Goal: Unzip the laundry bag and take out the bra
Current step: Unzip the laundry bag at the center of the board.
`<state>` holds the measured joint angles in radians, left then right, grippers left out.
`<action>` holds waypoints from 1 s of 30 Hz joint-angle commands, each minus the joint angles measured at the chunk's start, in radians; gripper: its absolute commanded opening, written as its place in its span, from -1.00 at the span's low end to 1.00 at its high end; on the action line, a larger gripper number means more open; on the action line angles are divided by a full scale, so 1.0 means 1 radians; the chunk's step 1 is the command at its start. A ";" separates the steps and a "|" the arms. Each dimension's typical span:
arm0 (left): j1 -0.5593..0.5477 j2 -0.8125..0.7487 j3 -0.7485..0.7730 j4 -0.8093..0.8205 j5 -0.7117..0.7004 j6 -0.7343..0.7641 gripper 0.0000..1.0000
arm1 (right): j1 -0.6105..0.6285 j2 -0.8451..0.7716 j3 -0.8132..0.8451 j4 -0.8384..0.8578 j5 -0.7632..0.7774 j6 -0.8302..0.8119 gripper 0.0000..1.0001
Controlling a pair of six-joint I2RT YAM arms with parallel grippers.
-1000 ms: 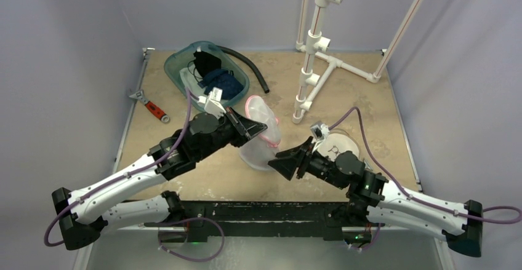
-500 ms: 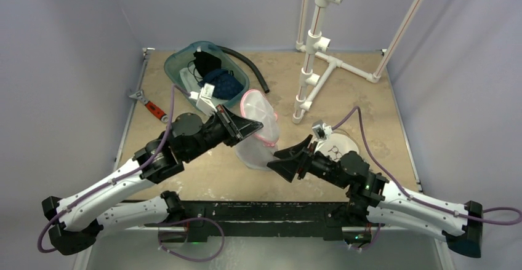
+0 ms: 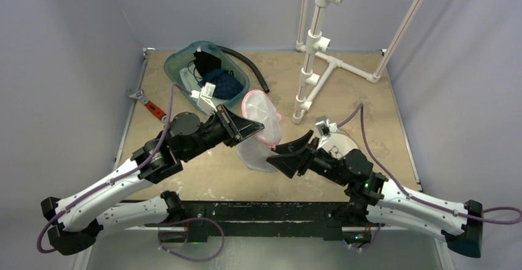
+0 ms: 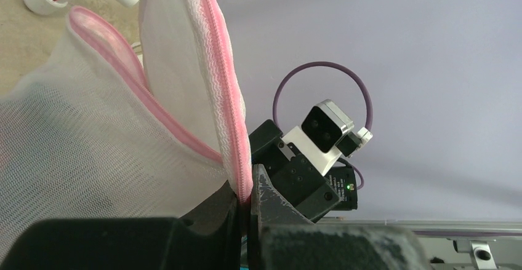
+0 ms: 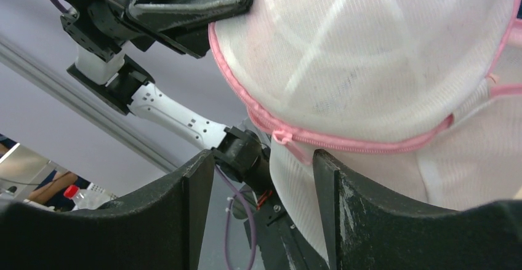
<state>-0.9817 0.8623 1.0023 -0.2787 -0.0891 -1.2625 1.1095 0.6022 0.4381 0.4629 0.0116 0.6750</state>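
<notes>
My left claw (image 4: 249, 199) is clamped on the bag's (image 3: 253, 152) pink zip edge. The bag's long axis runs near-to-far, flap raised. My right claw (image 5: 263, 165) gapes, gripping nothing, by the zip pull (image 5: 282, 136).

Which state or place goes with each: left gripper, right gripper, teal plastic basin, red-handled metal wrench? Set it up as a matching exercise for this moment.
Things:
1 left gripper
2 right gripper
3 teal plastic basin
4 red-handled metal wrench

States or places:
A shut on the pink zipper of the white mesh laundry bag
B lies by the left edge of the table
C jaws apart, facing that bag's zipper
D holds dark clothes, back left

Pairs: 1-A, 2-C, 3-D, 4-B
</notes>
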 commanded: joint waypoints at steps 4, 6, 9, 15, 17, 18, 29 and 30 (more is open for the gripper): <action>0.006 -0.024 0.056 0.039 0.032 0.011 -1.00 | -0.010 0.036 0.056 0.079 -0.007 -0.021 0.25; 0.006 -0.030 0.062 0.030 0.030 0.012 -1.00 | -0.012 0.032 0.055 0.068 0.003 -0.019 0.25; 0.006 -0.037 0.070 0.016 0.025 0.017 -1.00 | -0.016 0.021 0.046 0.078 0.001 -0.016 0.17; 0.006 -0.038 0.068 0.013 0.023 0.017 -1.00 | -0.018 0.036 0.055 0.100 -0.025 -0.021 -0.35; 0.007 -0.038 0.068 0.016 0.023 0.017 -1.00 | -0.017 0.037 0.056 0.106 -0.034 -0.022 -0.46; 0.007 -0.040 0.068 0.016 0.023 0.018 -1.00 | -0.019 0.037 0.055 0.110 -0.037 -0.022 -0.51; 0.005 -0.060 0.070 -0.015 -0.006 0.024 -1.00 | -0.017 0.029 0.051 0.091 -0.042 -0.026 -1.00; 0.006 -0.062 0.078 -0.021 -0.011 0.029 -1.00 | -0.018 0.027 0.053 0.076 -0.032 -0.027 -1.00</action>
<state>-0.9817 0.8291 1.0233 -0.3237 -0.0818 -1.2617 1.0966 0.6411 0.4599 0.5217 -0.0189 0.6647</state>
